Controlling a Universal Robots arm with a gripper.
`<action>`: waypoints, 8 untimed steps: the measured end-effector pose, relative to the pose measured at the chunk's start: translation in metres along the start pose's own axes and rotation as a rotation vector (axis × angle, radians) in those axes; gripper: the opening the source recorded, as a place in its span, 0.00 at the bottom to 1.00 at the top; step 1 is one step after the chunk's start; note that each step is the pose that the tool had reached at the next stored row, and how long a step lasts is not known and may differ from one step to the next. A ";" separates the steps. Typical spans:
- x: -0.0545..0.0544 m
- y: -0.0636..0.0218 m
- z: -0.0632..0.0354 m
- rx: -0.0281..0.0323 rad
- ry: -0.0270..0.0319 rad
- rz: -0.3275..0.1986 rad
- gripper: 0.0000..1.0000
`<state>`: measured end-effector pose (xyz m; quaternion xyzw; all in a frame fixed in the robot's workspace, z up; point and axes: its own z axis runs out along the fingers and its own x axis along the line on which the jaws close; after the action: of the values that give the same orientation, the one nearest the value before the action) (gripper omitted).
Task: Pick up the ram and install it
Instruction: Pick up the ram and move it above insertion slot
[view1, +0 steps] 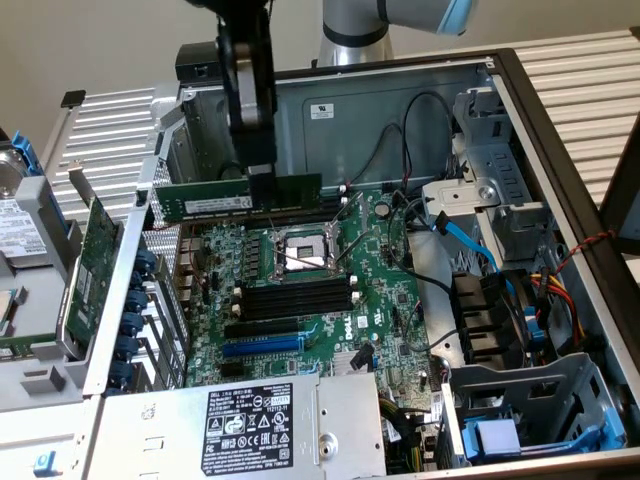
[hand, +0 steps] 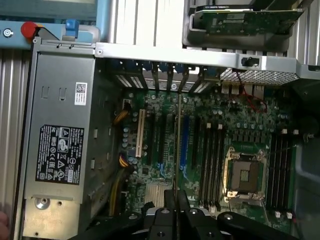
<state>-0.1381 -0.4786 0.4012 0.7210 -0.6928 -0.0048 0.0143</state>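
Note:
The ram (view1: 215, 198) is a long, thin green stick with a white sticker. It hangs level above the far part of the motherboard (view1: 385, 290), just beyond the CPU socket (view1: 300, 250). My gripper (view1: 262, 178) comes down from above and is shut on the ram's upper edge, right of its middle. In the wrist view the ram (hand: 178, 145) shows edge-on as a thin line running out from between my fingertips (hand: 176, 199). Black memory slots with white end clips (view1: 295, 297) lie on the near side of the socket, and more of them (hand: 212, 165) flank the socket (hand: 245, 172).
The open case has a grey power supply (view1: 260, 420) at the front, a black fan (view1: 490, 320) and a blue cable (view1: 465, 235) on the exterior view's right. A wider green expansion card (view1: 95, 250) stands outside the case on the exterior view's left. Case walls surround the board.

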 end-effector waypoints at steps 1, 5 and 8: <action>-0.001 -0.0045 0.0002 0.0001 0.0005 0.000 0.13; -0.011 -0.0220 0.0031 -0.0003 0.0090 0.000 0.13; -0.026 -0.0339 0.0065 -0.0008 0.0207 0.001 0.13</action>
<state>-0.1054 -0.4514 0.3934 0.7207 -0.6929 0.0024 0.0217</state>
